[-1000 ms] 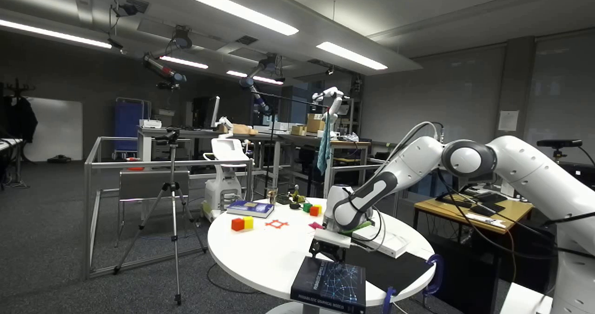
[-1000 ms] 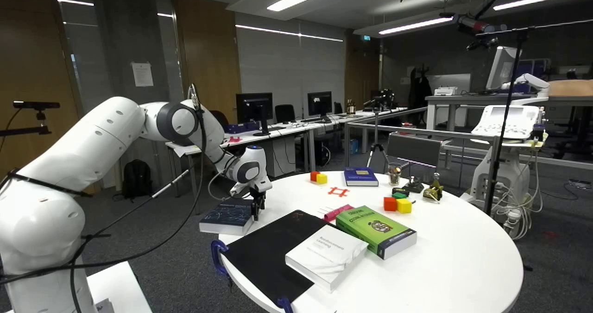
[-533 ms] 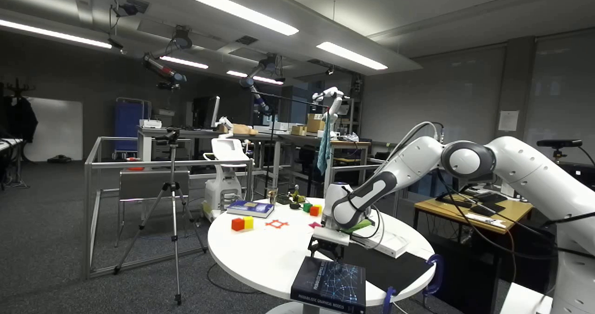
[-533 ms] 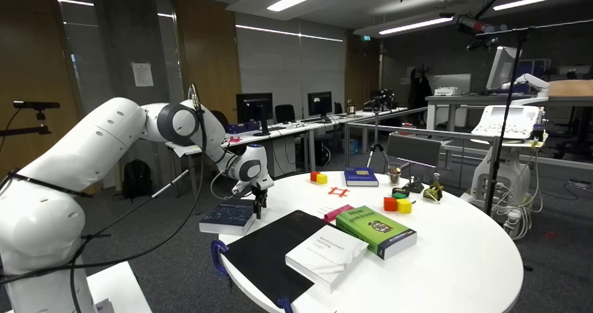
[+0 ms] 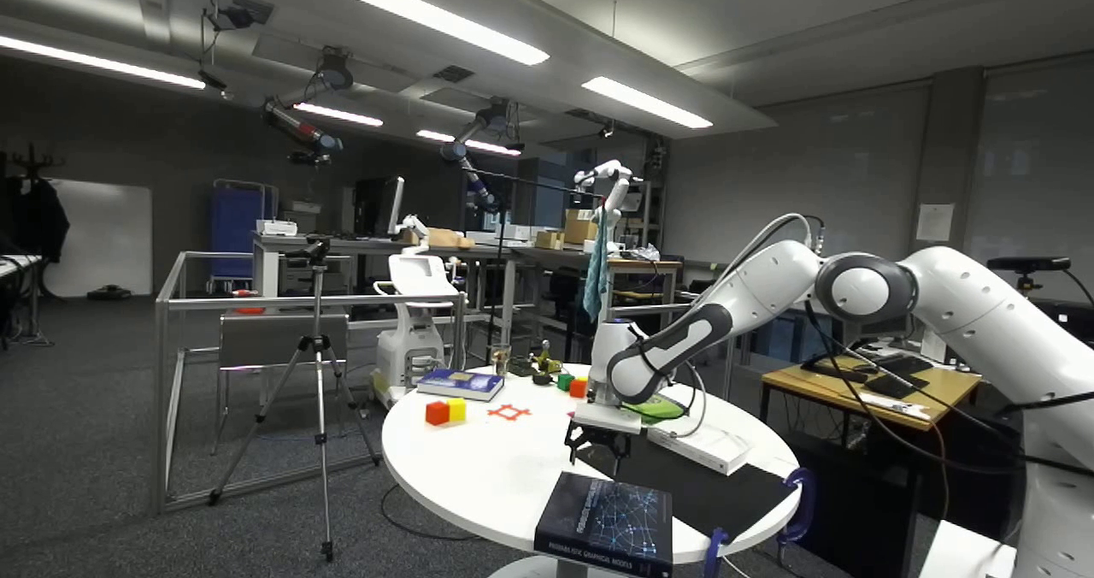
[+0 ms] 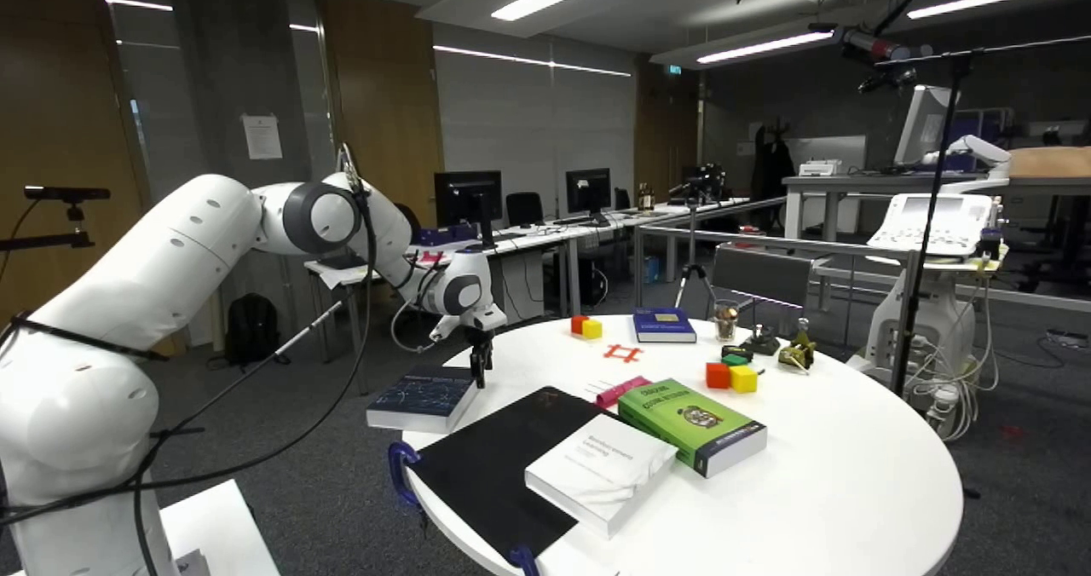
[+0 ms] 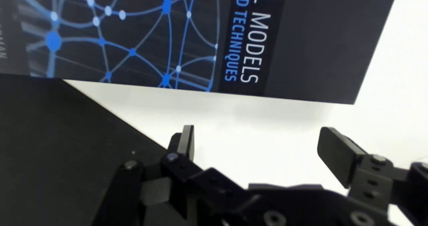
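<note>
At left in an exterior view, a thick dark book with a blue network-patterned cover (image 6: 422,391) lies on the round white table (image 6: 827,465); just right of it, apart, hangs your black two-finger gripper (image 6: 483,377), spread wide, pinching only air; then a flat black mat (image 6: 507,465).

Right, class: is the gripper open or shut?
The gripper is open: in the wrist view its fingers stand wide apart, with white tabletop showing between them.

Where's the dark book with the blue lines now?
In an exterior view, the dark book juts over the left edge of the white table, beside the black mat, with the open gripper just to its right.
</note>
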`<state>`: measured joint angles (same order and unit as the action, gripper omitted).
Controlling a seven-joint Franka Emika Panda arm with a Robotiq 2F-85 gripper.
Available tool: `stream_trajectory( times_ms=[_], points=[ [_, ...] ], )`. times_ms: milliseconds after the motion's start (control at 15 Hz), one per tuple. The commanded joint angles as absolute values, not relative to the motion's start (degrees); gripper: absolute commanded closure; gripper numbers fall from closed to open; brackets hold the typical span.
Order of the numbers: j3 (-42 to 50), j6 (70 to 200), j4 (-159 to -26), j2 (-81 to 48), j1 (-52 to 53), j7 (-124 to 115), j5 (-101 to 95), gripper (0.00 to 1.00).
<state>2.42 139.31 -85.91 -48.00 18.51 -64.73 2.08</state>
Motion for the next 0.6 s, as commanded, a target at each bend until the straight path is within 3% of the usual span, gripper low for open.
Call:
stream_trajectory(
  times_ms=[0,533],
  points=[
    [2.75,134.40,-89.76,-41.07,20.27,-64.85,-0.02,0.00],
    [1.03,126.92,-103.39,-25.15,22.88,-60.95,-9.08,0.00]
  ],
)
